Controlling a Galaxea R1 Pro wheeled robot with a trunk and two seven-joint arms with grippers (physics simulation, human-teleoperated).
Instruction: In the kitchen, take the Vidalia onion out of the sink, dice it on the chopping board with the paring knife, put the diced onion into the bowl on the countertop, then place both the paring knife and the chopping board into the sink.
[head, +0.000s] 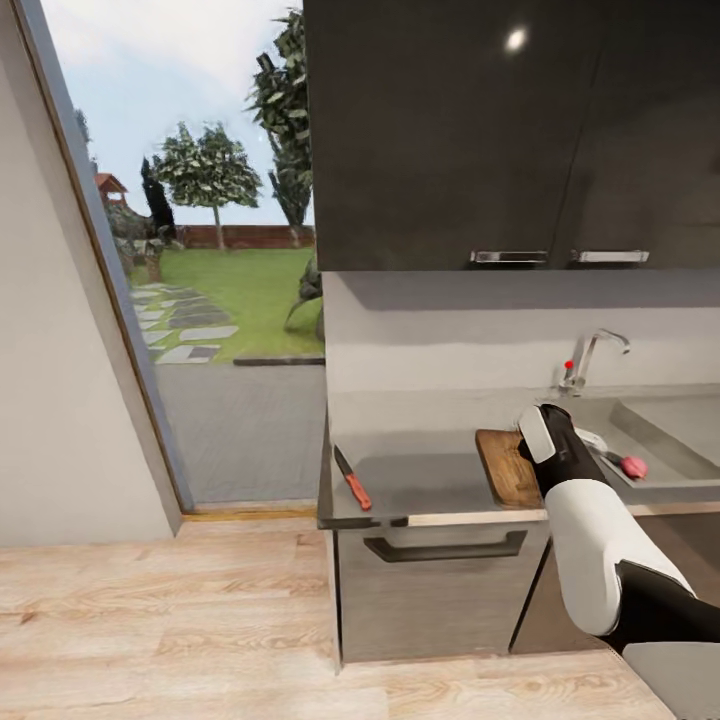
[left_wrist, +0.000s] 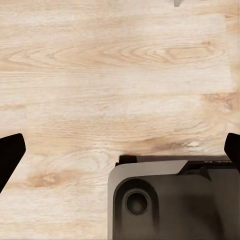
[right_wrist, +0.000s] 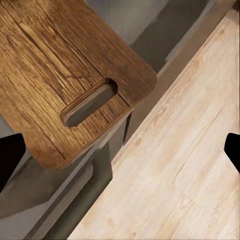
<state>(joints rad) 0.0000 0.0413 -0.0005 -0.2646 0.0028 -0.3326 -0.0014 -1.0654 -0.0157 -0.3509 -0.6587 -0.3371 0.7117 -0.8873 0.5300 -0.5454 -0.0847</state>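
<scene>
Right arm over the chopping board, lower right of the head view

chopping board (head: 505, 468) lies on the countertop (head: 420, 480); stiff wood, grab its slot end; right gripper (right_wrist: 120, 145) spread wide, empty; left gripper (left_wrist: 120, 150) open too; paring knife (head: 352, 478) left of it.

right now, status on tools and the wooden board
Right tool open above brown wooden chopping board, handle end at grey countertop front edge. Left tool open over wood floor. Red-handled paring knife lies apart on countertop.

On tabletop: 1 knife (head: 352, 478), 1 wood board (head: 508, 467) w/ 1 slot. 1 tap (head: 588, 359), 1 sink (head: 660, 430), 1 pinkish item (head: 634, 466) in it. 2 cupboard handles (head: 508, 257).
</scene>
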